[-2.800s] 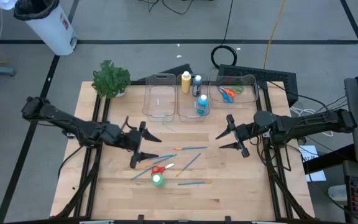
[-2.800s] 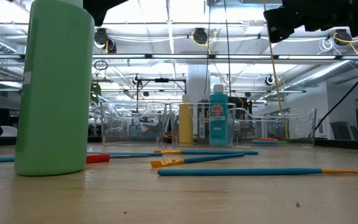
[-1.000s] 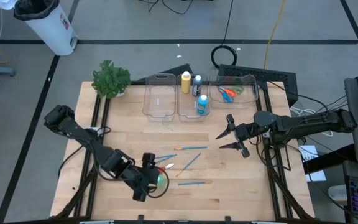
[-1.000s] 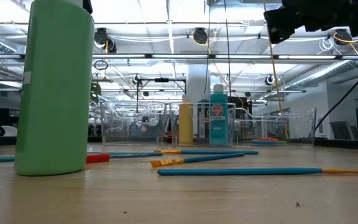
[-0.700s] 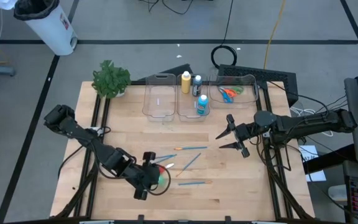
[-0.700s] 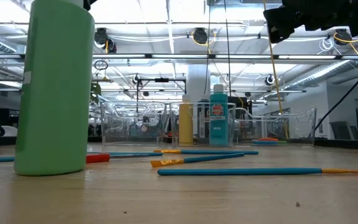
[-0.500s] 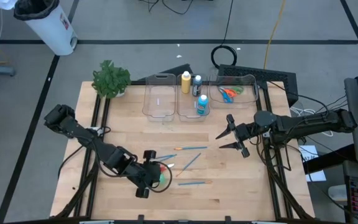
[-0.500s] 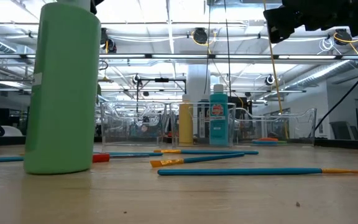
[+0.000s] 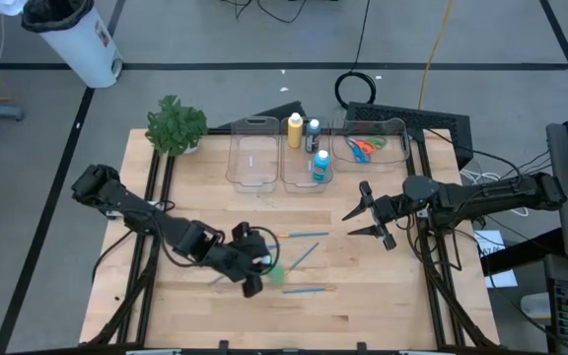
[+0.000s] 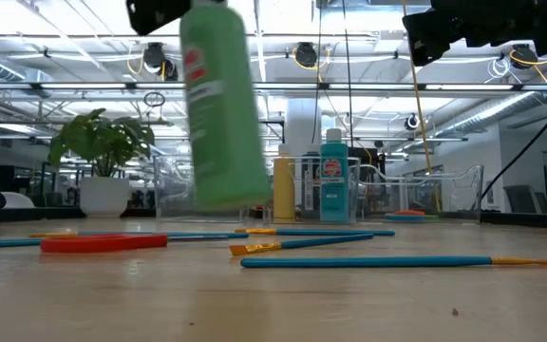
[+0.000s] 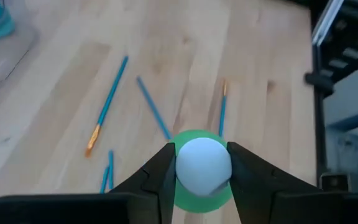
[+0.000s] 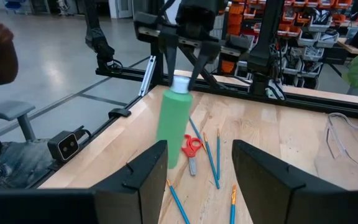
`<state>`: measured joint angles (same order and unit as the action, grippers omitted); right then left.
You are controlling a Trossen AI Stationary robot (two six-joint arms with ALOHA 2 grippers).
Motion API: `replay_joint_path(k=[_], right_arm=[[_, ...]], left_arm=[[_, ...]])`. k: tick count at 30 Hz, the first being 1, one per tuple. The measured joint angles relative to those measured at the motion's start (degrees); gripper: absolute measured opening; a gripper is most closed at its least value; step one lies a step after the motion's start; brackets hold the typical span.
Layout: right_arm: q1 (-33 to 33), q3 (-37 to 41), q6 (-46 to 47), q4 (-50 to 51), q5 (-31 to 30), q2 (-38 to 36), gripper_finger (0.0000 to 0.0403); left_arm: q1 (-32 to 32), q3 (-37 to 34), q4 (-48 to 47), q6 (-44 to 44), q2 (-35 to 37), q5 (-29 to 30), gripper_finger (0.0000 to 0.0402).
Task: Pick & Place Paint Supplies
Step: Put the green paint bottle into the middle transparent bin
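Green plastic paint bottle (image 10: 221,109) with white cap hangs tilted above the wooden table (image 9: 383,296), clenched by the left gripper (image 11: 202,167); right gripper (image 9: 361,218) waits with fingers spread near the clear bins.

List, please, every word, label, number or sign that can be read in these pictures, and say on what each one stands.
Nothing can be read.
Green paint bottle, held by the left gripper: a red and white label, too blurred to read.
Blue paint bottle in the clear bin: a red label, too small to read.
Yellow paint bottle: no text visible.
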<state>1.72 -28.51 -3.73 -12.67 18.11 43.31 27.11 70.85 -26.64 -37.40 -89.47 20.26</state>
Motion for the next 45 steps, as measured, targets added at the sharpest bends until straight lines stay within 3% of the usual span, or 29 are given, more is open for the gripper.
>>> replay_joint_path(k=[6,14,19,31,41,45], right_arm=[[0.0,0.0,0.0,0.0,-0.1,0.0,0.0171],[0.0,0.0,0.0,0.0,-0.2,0.0,0.0171],[0.0,0.0,0.0,0.0,-0.2,0.0,0.0171],[0.0,0.0,0.0,0.0,-0.2,0.0,0.0171],[0.0,0.0,0.0,-1.3,-0.3,0.0,0.0171],[0.0,0.0,0.0,-1.4,-0.3,0.0,0.0171]], left_arm=[[-1.4,0.0,8.3,0.3,0.0,0.6,0.0130],[-3.2,0.1,12.5,5.6,0.0,1.6,0.0124],[-3.4,0.1,13.2,8.8,0.0,6.7,0.0124],[-4.5,0.1,13.3,5.2,0.0,19.1,0.0124],[-7.0,0.1,13.3,3.9,0.0,25.0,0.0124],[-8.3,0.1,13.2,4.1,0.0,24.7,0.0124]])
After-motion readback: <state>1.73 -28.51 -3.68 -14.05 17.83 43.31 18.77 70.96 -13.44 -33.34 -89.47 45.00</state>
